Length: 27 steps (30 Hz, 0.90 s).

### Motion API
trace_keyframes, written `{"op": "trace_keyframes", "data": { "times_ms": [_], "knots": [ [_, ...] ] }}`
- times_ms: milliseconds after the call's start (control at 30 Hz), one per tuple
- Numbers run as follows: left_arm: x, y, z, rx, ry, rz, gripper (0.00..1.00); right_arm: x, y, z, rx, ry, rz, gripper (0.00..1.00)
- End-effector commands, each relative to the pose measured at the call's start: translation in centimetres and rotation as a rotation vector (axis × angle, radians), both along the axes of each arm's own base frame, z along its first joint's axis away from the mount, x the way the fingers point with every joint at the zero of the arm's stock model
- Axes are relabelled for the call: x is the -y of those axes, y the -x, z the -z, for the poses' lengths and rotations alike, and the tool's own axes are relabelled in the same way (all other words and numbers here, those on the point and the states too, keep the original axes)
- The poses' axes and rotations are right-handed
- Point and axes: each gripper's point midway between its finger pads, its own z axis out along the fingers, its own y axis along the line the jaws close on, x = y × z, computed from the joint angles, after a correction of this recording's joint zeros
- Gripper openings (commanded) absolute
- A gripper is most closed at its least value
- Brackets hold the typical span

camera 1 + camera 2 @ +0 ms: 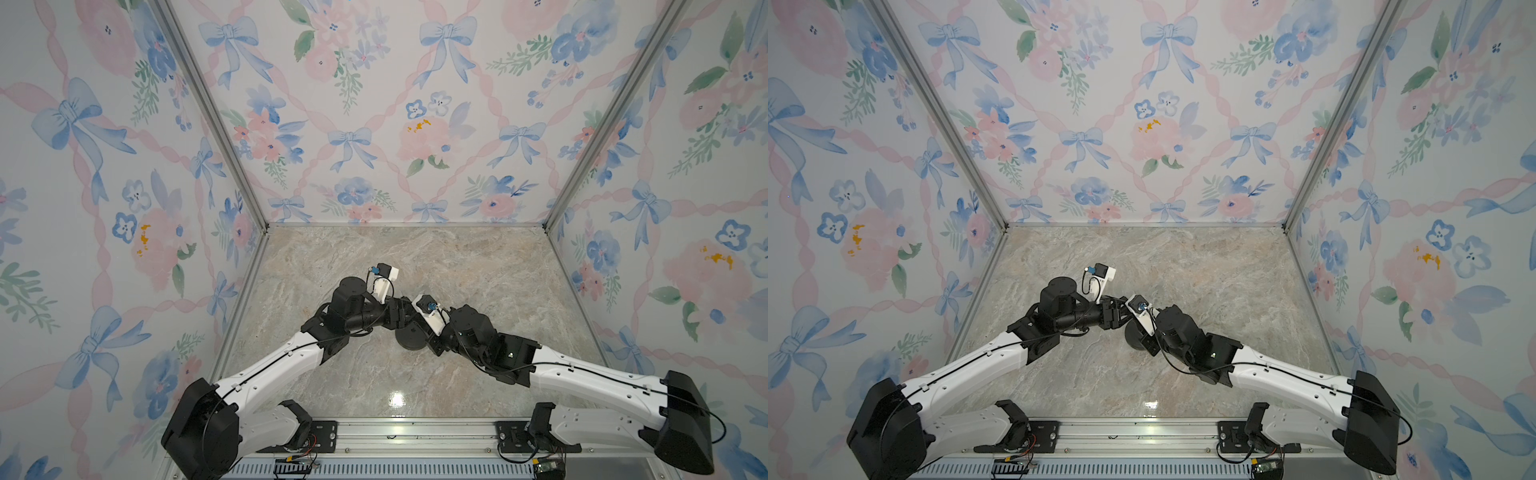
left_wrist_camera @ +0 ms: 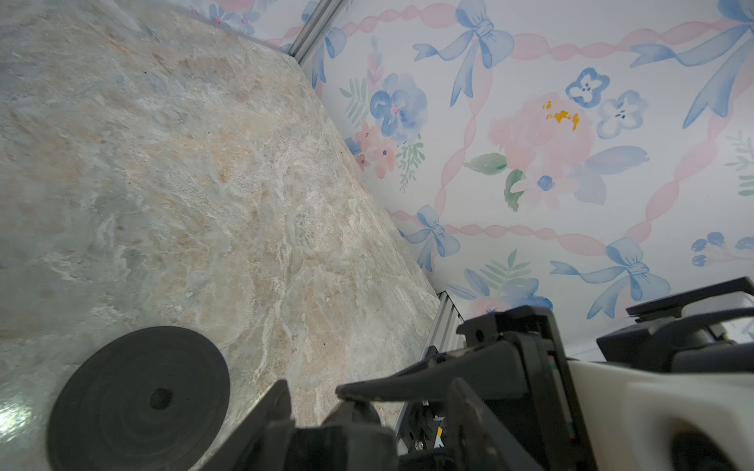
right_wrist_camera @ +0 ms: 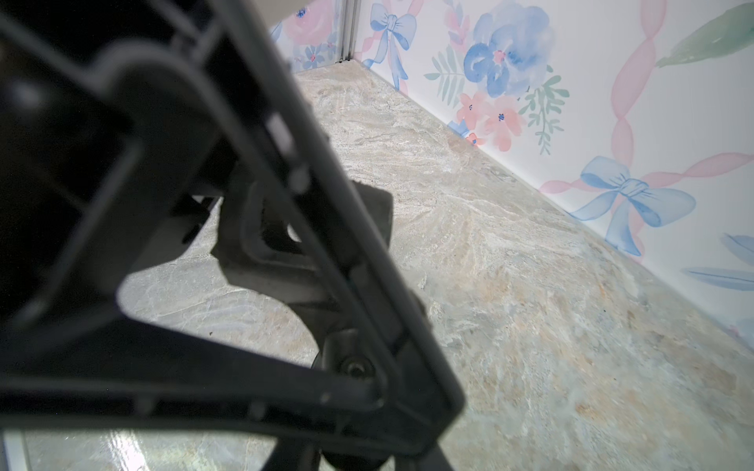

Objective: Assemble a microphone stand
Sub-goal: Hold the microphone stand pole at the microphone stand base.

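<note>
In both top views your left gripper (image 1: 399,313) and right gripper (image 1: 422,332) meet at centre over the disc (image 1: 406,340). Left wrist: disc flat on the table (image 2: 163,183), your fingers (image 2: 281,407) apart around a black part (image 2: 355,412); grip unclear. Right wrist: blurred, so you can't tell that gripper's state.

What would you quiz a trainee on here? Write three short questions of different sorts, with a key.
1. True or false: something is plugged into the centre hole of the disc base.
2. The disc base is: A standing on edge; B lying flat; C held in the air.
3. What surface does it rest on?
Key: 1 false, the hole is empty; 2 B; 3 the marble-patterned tabletop.
</note>
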Motion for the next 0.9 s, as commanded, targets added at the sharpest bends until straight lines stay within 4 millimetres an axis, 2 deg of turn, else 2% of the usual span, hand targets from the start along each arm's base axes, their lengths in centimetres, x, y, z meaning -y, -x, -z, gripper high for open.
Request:
{"op": "trace_keyframes", "data": {
  "times_ms": [0,167,433,533,667,700,767,800,867],
  "knots": [
    [-0.4,0.2,-2.2,0.046,0.033,0.0,0.65,0.6,-0.1,-1.7,0.06,-0.049,0.02,0.19],
    [-0.3,0.0,-2.0,0.039,0.026,0.001,0.45,0.7,0.1,-1.9,0.065,-0.069,0.014,0.19],
    [0.0,-0.6,-2.4,0.077,-0.002,-0.018,0.42,0.1,-0.3,-1.3,0.062,-0.059,0.017,0.18],
    [0.0,-0.8,-2.3,0.104,-0.044,-0.038,0.36,0.0,-0.6,-1.3,0.071,-0.064,0.028,0.17],
    [0.4,-1.0,-2.2,0.134,-0.104,-0.031,0.22,-0.3,-1.1,-1.4,0.073,-0.086,0.039,0.18],
    [0.5,-1.1,-2.2,0.143,-0.116,-0.031,0.2,-0.3,-1.2,-1.5,0.068,-0.098,0.047,0.2],
    [0.4,-1.6,-2.4,0.177,-0.152,-0.051,0.19,-0.2,-1.6,-1.8,0.056,-0.131,0.066,0.42],
    [0.4,-1.8,-2.7,0.195,-0.167,-0.063,0.18,-0.1,-1.7,-1.9,0.049,-0.141,0.069,0.47],
    [0.1,-2.4,-3.4,0.243,-0.204,-0.091,0.18,0.0,-1.2,-1.3,0.026,-0.144,0.012,0.71]
  ]
}}
